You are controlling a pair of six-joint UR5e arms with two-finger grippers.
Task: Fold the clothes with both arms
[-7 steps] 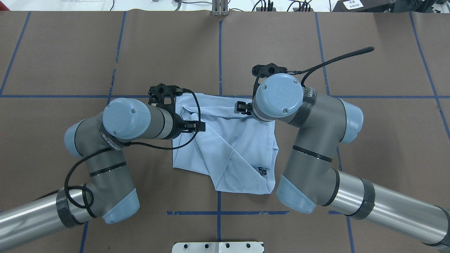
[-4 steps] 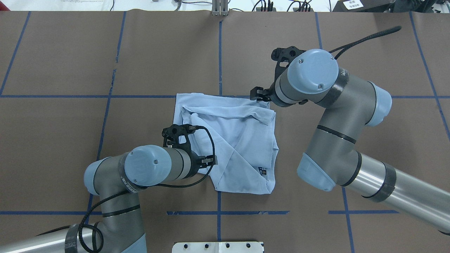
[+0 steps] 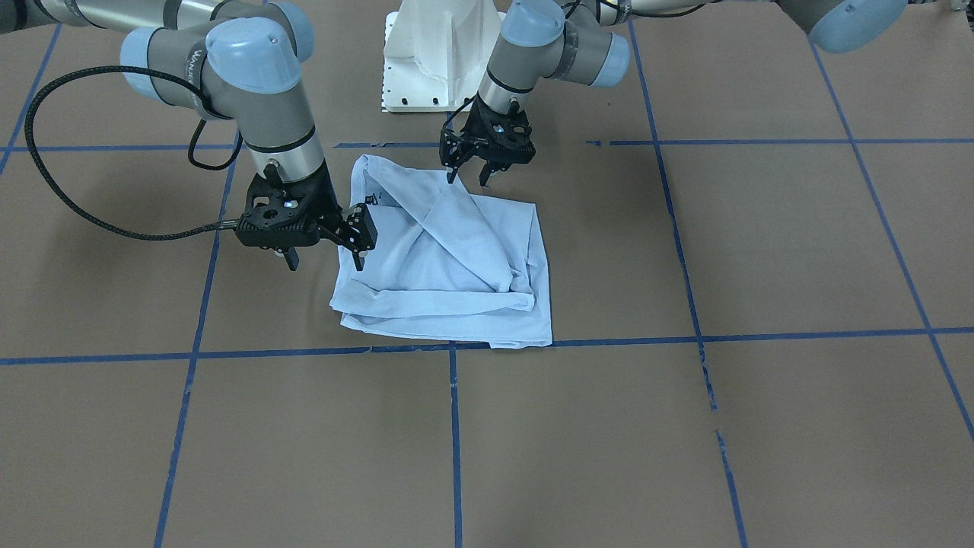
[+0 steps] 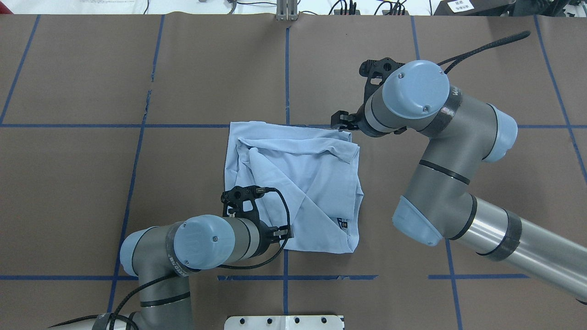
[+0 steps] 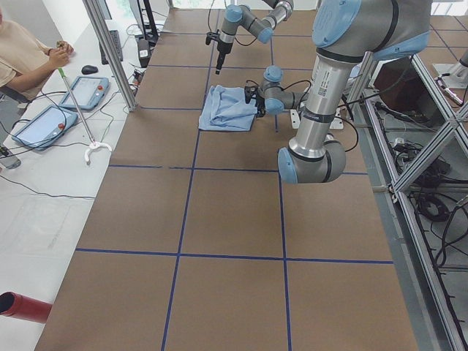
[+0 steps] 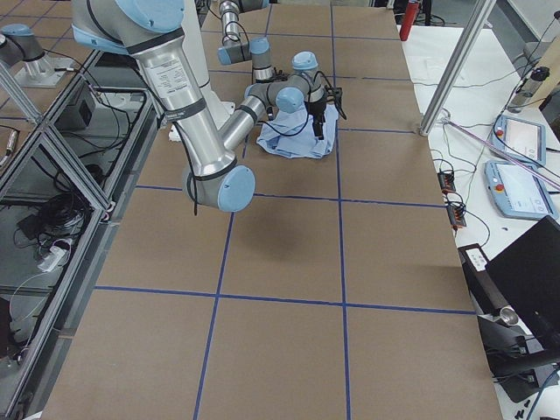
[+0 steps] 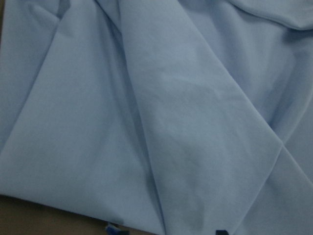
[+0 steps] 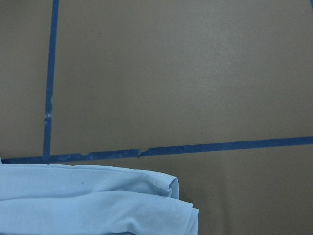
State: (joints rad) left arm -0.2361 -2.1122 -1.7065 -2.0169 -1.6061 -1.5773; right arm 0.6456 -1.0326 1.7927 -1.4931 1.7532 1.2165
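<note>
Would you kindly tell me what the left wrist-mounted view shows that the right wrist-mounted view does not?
Only the left wrist-mounted view: the T-shirt fills nearly the whole picture, with its diagonal creases and overlapping layers seen close up. Only the right wrist-mounted view: two blue tape lines meeting on a wide bare stretch of table, with just the shirt's layered corner along the bottom edge. Both: light blue fabric lying on the brown table surface, though the left view has only a sliver of table at its bottom left.

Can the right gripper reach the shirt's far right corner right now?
Probably yes: the right gripper hangs open beside that corner of the T-shirt, nothing between them, and the left gripper is over the near edge.
</note>
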